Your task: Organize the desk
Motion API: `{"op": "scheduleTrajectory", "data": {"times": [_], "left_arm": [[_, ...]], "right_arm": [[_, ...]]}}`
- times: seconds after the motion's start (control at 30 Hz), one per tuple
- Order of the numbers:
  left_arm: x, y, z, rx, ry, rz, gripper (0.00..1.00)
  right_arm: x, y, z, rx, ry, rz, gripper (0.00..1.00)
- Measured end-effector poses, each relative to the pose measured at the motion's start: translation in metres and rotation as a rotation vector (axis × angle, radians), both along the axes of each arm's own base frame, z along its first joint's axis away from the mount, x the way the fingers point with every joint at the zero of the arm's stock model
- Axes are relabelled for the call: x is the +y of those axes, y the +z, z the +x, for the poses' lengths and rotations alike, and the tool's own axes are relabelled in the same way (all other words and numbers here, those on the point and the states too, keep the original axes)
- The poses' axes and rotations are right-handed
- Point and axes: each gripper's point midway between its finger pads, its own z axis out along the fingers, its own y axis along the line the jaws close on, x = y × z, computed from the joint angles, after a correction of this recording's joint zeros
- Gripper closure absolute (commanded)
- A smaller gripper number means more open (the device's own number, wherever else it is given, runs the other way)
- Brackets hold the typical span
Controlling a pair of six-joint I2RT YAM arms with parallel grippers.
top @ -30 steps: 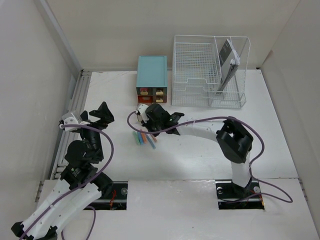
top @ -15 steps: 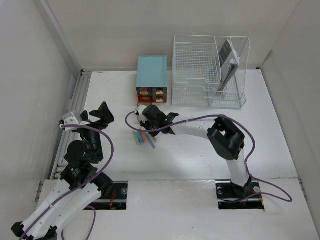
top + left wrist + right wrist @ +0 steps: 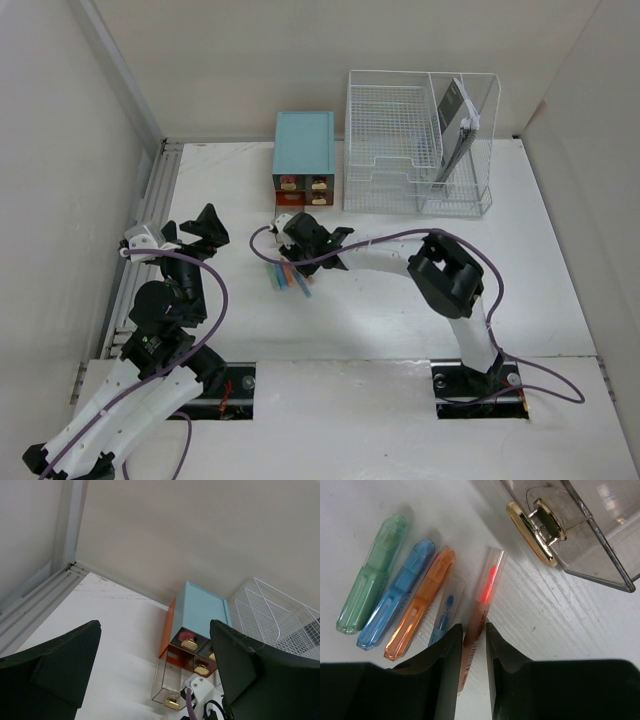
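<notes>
My right gripper [image 3: 474,630] is low over the desk [image 3: 560,625], in the lower middle of the wrist view. Its two fingers stand close together, one on each side of a red pen [image 3: 487,587] with a clear cap, which lies flat on the white surface. I cannot tell if the fingers press the pen or only stand beside it. To the left of it lie a thin blue pen [image 3: 445,610], then an orange highlighter [image 3: 422,602], a blue highlighter [image 3: 397,592] and a green highlighter [image 3: 370,575], side by side. In the upper right is a clear drawer [image 3: 580,530] with a gold knob [image 3: 535,522]. My left gripper [image 3: 155,630] is wide open and holds nothing. In the overhead view the desk fills the middle, with silver rails [image 3: 160,190] at its left edge.
</notes>
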Motion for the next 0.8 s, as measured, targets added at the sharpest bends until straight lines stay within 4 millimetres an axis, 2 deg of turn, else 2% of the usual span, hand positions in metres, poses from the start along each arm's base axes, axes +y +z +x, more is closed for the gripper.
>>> {"op": "scheduleTrajectory", "data": {"times": [0.07,0.2,0.27,0.4,0.53,0.8], "left_arm": [[0.000,0.000,0.000,0.000,0.000,0.000,0.13],[0.000,0.000,0.000,0.000,0.000,0.000,0.13],[0.000,0.000,0.000,0.000,0.000,0.000,0.13],[0.000,0.000,0.000,0.000,0.000,0.001,0.13],[0.000,0.000,0.000,0.000,0.000,0.001,0.13],[0.000,0.000,0.000,0.000,0.000,0.001,0.13]], "right_arm": [[0.001,0.000,0.001,0.000,0.000,0.000,0.70],[0.001,0.001,0.001,0.000,0.003,-0.003,0.90],[0.001,0.001,0.001,-0.002,0.007,-0.006,0.96],[-0.002,0.007,0.001,-0.023,0.021,-0.022,0.96],[0.001,0.037,0.001,-0.080,0.039,0.002,0.96],[0.013,0.124,0.001,-0.194,0.073,0.112,0.96]]}}
